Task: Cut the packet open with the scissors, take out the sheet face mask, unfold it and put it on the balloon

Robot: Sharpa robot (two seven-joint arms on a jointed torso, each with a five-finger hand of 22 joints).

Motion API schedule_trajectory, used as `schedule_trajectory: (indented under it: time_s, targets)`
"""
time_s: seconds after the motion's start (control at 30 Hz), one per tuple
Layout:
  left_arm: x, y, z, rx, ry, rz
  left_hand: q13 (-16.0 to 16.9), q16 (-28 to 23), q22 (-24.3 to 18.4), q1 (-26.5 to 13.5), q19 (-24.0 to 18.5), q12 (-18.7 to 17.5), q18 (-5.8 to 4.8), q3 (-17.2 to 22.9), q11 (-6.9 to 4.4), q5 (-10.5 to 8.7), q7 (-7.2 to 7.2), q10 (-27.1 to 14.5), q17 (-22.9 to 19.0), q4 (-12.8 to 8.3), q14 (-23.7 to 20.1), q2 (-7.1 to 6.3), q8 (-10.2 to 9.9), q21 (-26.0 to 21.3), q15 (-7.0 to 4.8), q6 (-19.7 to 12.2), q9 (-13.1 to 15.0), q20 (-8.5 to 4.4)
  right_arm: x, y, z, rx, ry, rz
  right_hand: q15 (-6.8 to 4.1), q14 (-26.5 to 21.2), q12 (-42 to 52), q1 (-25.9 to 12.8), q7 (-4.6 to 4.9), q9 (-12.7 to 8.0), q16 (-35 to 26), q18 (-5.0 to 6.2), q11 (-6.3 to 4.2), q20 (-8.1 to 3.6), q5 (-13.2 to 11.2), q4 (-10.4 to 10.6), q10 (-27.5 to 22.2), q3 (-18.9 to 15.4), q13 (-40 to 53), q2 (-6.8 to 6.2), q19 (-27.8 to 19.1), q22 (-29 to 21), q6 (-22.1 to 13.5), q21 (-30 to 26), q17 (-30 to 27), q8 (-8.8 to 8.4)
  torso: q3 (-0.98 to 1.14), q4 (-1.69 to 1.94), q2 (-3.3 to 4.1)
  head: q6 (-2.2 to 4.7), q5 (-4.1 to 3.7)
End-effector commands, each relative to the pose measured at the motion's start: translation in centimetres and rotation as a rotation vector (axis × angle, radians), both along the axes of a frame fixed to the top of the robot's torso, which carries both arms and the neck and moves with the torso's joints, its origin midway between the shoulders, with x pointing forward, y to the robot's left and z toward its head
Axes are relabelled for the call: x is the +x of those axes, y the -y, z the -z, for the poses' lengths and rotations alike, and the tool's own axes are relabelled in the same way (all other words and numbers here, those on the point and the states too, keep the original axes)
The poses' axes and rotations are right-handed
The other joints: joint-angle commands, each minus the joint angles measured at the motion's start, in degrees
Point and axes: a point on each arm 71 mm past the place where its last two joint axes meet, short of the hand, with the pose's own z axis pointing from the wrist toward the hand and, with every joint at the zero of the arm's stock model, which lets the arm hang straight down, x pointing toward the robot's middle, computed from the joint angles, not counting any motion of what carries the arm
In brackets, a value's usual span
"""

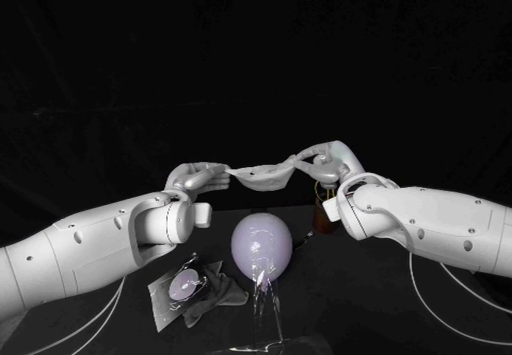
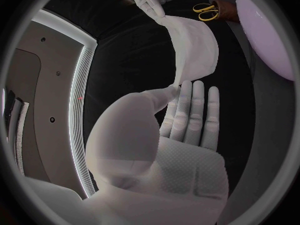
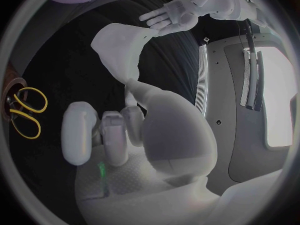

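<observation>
1. Packet (image 1: 179, 287) lies nearest the robot, flat on the table (image 1: 405, 310) toward its left side. With the mask already out, it looks finished with.
2. Just beyond it, in the middle between the two forearms, the pale balloon (image 1: 261, 248) sits on a clear stand. Its long axis runs away from the robot in the head view. Whether it stands upright or leans cannot be told.
3. Past the balloon on the right side, the yellow-handled scissors (image 2: 206, 11) stand in a brown holder (image 1: 323, 216), touched by neither hand.
4. Farther out and raised above the table, the mask (image 1: 265, 176) hangs strung between the two hands. Its long axis runs side to side, crossing the balloon's axis. It sags in the middle and seems only partly unfolded.
5. The left hand (image 1: 197, 177) pinches the mask's left end between thumb and finger, with its other fingers held straight and apart.
6. The right hand (image 1: 331, 161) is clamped on the other end with thumb and fingertips, and sits slightly higher than the left.
7. From the mask, the balloon lies downward and back toward the robot, roughly midway between the hands, so neither hand is clearly nearer. The coming move probably needs both hands together. They would spread the sheet wider, then bring it down and inward, keeping its middle over the balloon.
</observation>
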Motion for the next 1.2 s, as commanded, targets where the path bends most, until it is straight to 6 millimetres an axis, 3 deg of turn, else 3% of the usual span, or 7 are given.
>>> schedule_trajectory:
  time_s: [0.03,1.2]
  targets:
    - [0.15,-0.06,-0.23,0.001,0.011,-0.026,0.07,0.42,0.14,-0.19,-0.34,0.23,-0.29,0.31,-0.14,0.18,-0.03,0.21,0.07,0.09,-0.13,0.38,-0.08,0.34,-0.08,0.30,6.84,0.05,-0.06,0.00,-0.30,0.019,0.038,0.004,-0.35,6.08,-0.22,0.01,-0.04,0.13,0.24,-0.25,-0.19,-0.11,0.17,0.02,0.67,0.23,6.62,0.24,0.90,11.00,0.46,-0.24,15.05,0.15,-0.02,-0.01,-0.03,0.01,0.00]
    - [-0.51,0.38,-0.46,-0.021,0.012,0.004,0.11,0.71,0.85,-0.48,-0.89,0.42,-0.32,0.66,-0.16,0.18,-0.05,0.12,0.17,-0.02,-0.25,0.19,-0.38,1.29,-0.10,0.51,6.97,0.04,0.28,-0.24,-0.56,0.045,0.069,0.003,-0.35,6.08,-0.30,-0.03,-0.05,0.20,0.24,-0.27,-0.19,-0.11,0.17,-0.03,0.65,0.35,6.57,0.27,0.94,11.04,0.39,-0.15,15.05,0.24,-0.08,0.03,-0.01,0.09,0.04]
